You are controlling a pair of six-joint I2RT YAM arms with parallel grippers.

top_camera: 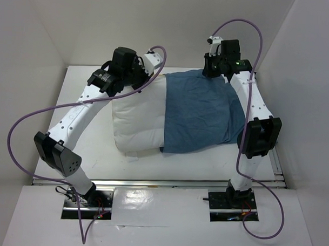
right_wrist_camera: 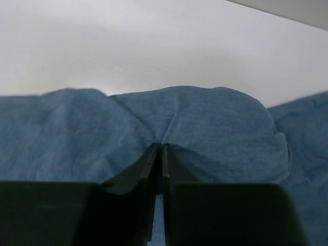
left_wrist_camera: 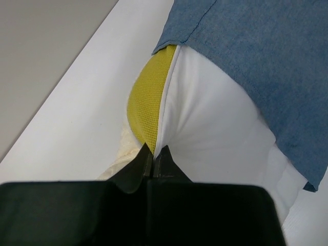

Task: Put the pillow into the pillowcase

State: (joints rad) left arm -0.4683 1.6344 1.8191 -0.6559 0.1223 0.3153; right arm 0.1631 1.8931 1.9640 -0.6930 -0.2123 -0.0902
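Note:
The white pillow (top_camera: 137, 122) lies across the middle of the table, its right part inside the dusty-blue pillowcase (top_camera: 200, 111). In the left wrist view the pillow (left_wrist_camera: 215, 118) shows its yellow strip (left_wrist_camera: 148, 97) under the pillowcase (left_wrist_camera: 266, 56) hem. My left gripper (left_wrist_camera: 154, 149) is shut on the pillow's far edge, at the seam of the yellow strip; it shows in the top view (top_camera: 147, 68). My right gripper (right_wrist_camera: 160, 146) is shut on a pinched fold of the pillowcase (right_wrist_camera: 215, 128) at the middle of its far edge, also in the top view (top_camera: 215, 68).
White walls enclose the table (top_camera: 98, 164) on the left, back and right. Purple cables loop over both arms. The right arm's elbow (top_camera: 259, 136) hangs by the pillowcase's right edge. A metal rail (top_camera: 162, 182) runs along the near edge.

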